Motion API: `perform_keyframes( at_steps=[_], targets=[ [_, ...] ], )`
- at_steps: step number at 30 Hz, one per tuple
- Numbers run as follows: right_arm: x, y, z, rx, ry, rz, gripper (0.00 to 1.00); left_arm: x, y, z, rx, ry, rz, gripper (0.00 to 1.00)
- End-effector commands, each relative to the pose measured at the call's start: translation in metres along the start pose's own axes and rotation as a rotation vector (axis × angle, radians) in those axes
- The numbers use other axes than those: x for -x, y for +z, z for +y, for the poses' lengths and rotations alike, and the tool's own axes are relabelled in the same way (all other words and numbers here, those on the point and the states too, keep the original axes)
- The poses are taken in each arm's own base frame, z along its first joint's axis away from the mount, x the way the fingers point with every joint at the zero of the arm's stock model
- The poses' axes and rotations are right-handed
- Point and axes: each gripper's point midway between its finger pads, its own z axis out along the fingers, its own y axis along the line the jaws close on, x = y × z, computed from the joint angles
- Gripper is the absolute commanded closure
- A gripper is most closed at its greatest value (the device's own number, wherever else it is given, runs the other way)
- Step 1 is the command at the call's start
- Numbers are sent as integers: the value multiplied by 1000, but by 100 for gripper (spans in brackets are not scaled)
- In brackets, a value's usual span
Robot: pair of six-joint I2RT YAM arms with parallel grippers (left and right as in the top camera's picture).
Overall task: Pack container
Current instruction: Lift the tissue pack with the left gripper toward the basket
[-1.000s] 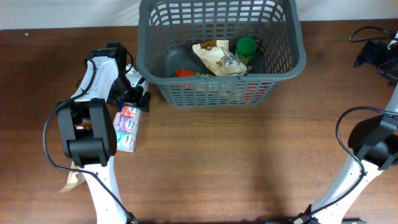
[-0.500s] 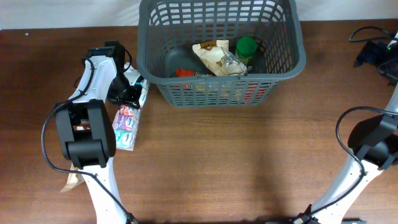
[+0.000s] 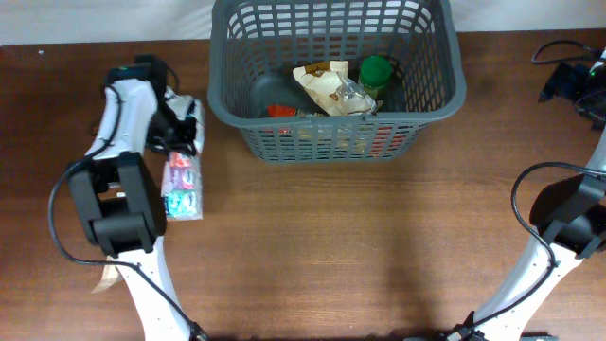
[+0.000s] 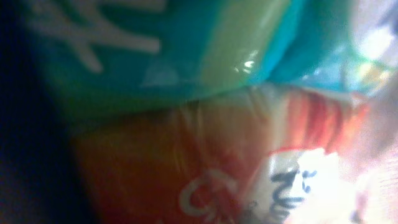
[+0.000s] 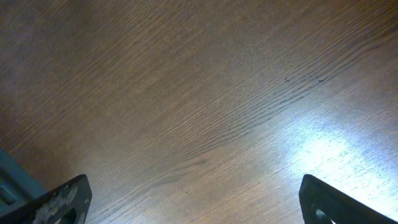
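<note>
Two grippers are shown: the left gripper (image 3: pixel 180 140) is clamped on a colourful packet bundle (image 3: pixel 182 189) just left of the container (image 3: pixel 331 142), set at the table's (image 3: pixel 379 246) far middle; the right gripper (image 5: pixel 199 202) is spread wide, empty.

Grey lattice container (image 3: pixel 331 142); teal-and-orange packet (image 3: pixel 183 188)

Left gripper (image 3: pixel 180 140) clamping, right gripper (image 5: pixel 196 202) gaping.
The left arm (image 3: pixel 121 118) is stretching forward, its jaws pinching the middle of a packet (image 3: pixel 183 185). The right arm (image 3: pixel 568 223) is staying still at the side, its jaws hanging wide apart and facing down.
</note>
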Motion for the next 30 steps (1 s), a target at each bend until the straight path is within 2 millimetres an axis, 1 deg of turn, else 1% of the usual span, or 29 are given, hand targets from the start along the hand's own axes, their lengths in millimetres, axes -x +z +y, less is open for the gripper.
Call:
perform_keyframes(
  at_steps=[1,4,6,10,13,15,17,18,21,25,26,28,30],
  targets=[
    [0,-1,-3,-16,4,-3,1,24,-40,9,-35,-94,-110,98],
    [0,-1,-3,-16,5,-3,1,40,-71,-3,-123,-86,-195,98],
    [0,-1,-3,-16,5,-3,1,50,-97,-15,-183,-69,-260,98],
    [0,-1,-3,-16,4,-3,1,61,-136,-39,-289,-25,-353,98],
    [0,-1,-3,-16,4,-3,1,62,-159,-58,-349,8,-393,98],
    [0,-1,-3,-16,5,-3,2,61,-176,-75,-421,37,-418,98],
    [0,-1,-3,-16,4,-3,1,59,-195,-92,-509,70,-450,98],
    [0,-1,-3,-16,4,-3,1,59,-208,-102,-564,93,-475,98],
    [0,-1,-3,-16,4,-3,1,58,-237,-118,-643,148,-542,98],
    [0,-1,-3,-16,4,-3,1,58,-268,-127,-611,210,-640,98],
    [0,-1,-3,-16,4,-3,1,57,-279,-130,-589,230,-676,98],
    [0,-1,-3,-16,4,-3,2,57,-298,-128,-523,251,-747,98],
    [0,-1,-3,-16,4,-3,1,58,-317,-121,-423,256,-829,98]
  ],
)
